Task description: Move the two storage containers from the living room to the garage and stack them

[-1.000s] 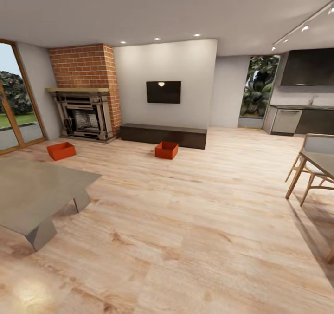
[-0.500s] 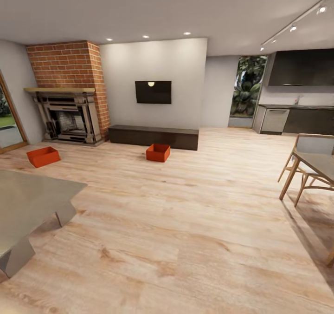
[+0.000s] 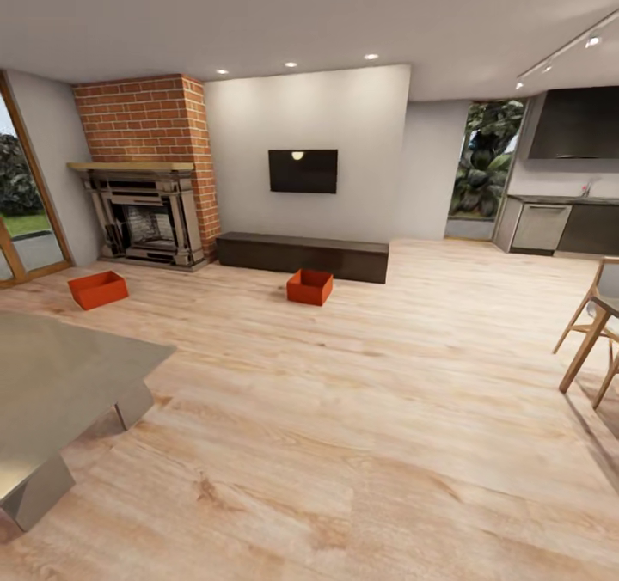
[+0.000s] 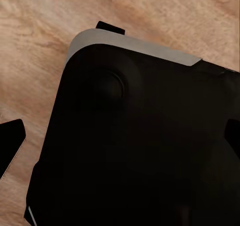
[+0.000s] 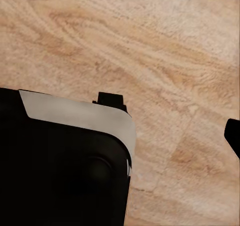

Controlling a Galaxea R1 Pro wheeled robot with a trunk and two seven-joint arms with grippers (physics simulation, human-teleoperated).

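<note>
Wood planks floor the living room. From left: glazed door; grey low table in the near corner; brick fireplace, with one orange-red bin on the planks before it; black TV above a dark bench, with the second bin just in front, well apart from the first; kitchen units; chair. Wrist views show the robot's dark base over planks; jaw state of either gripper cannot be told.
</note>
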